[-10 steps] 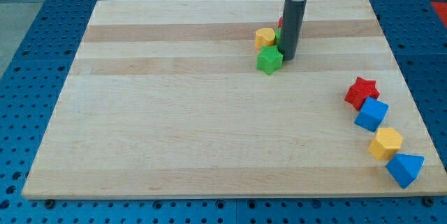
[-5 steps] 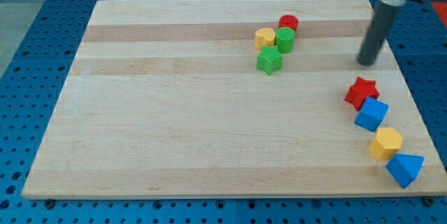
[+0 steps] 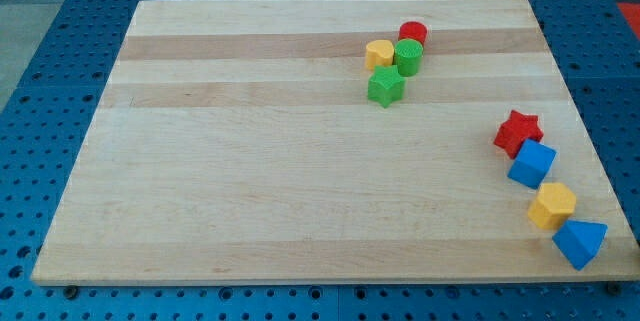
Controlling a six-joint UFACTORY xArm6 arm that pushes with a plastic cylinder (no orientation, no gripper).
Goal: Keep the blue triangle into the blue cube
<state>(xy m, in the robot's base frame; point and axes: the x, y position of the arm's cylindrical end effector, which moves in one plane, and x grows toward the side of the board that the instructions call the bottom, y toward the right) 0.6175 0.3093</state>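
Wooden bench (image 3: 300, 181) filling most of the view, resting on a blue perforated base (image 3: 40, 81). No rod and no tip anywhere in sight, so no telling where my tip sits relative to the blocks; no hand on this rig, hence nothing to report as spread, pressed together or pinching.

Toward 4 o'clock on the bench, a slanting row of four blocks running along the edge. Blue triangle (image 3: 580, 242) at the row's lower end, close to the bench's corner at roughly 4 o'clock. Just at its 11 o'clock, touching or nearly so, a yellow hexagonal block (image 3: 552, 205). Blue cube (image 3: 531, 164) next up the row, at 11 o'clock from the yellow one, so the yellow block lies between the blue triangle and the blue cube. Red star (image 3: 517, 131) at the row's upper end, touching the blue cube at its 11 o'clock.

Toward 1 o'clock from the bench's centre, a tight cluster well apart from the row: green star (image 3: 385, 86) lowest, green cylinder (image 3: 408, 57) at its 1 o'clock, yellow block (image 3: 379, 54) of unclear shape beside the cylinder at 9 o'clock, red cylinder (image 3: 413, 32) at the cluster's 12 o'clock.
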